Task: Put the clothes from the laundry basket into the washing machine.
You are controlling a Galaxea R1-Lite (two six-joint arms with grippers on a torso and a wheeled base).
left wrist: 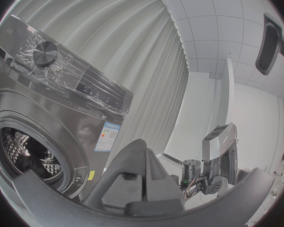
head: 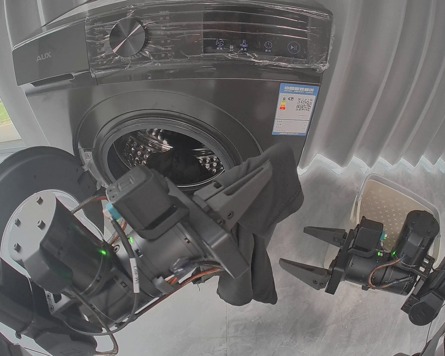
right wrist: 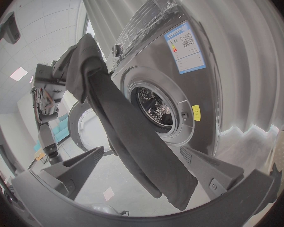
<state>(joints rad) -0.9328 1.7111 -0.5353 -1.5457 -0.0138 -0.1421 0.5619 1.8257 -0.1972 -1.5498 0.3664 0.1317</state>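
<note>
Right now the left hand [head: 267, 171] is clamped on a dark grey garment [head: 277, 199], its two fingers [head: 242, 184] pressed together with the cloth pinched between them near the tips. The garment drapes over the tip of this hand and hangs down below it in a long fold, its lower end free in the air above the grey floor [head: 331, 322]. From the right wrist view the same cloth [right wrist: 132, 133] runs down from the left hand as one long, loose strip.

Just beyond the left hand, and a little lower than its fingertips, is the round mouth of the washing machine [head: 183, 100]. Its drum [head: 143, 147] is open to the hand, and something dark lies inside; what it is cannot be made out. The machine's door [head: 29, 174] is swung wide open on the outer side of the left arm, away from the right hand.

The right hand [head: 294, 247] hovers lower and well apart from the left hand, its fingers spread wide with nothing between them. Its tips point toward the hanging garment, which is near them but not touching. Directly behind this hand, at its wrist end, the pale laundry basket [head: 366, 189] stands on the floor. A white curtain [head: 390, 75] hangs beyond the right hand, beside the washing machine.
</note>
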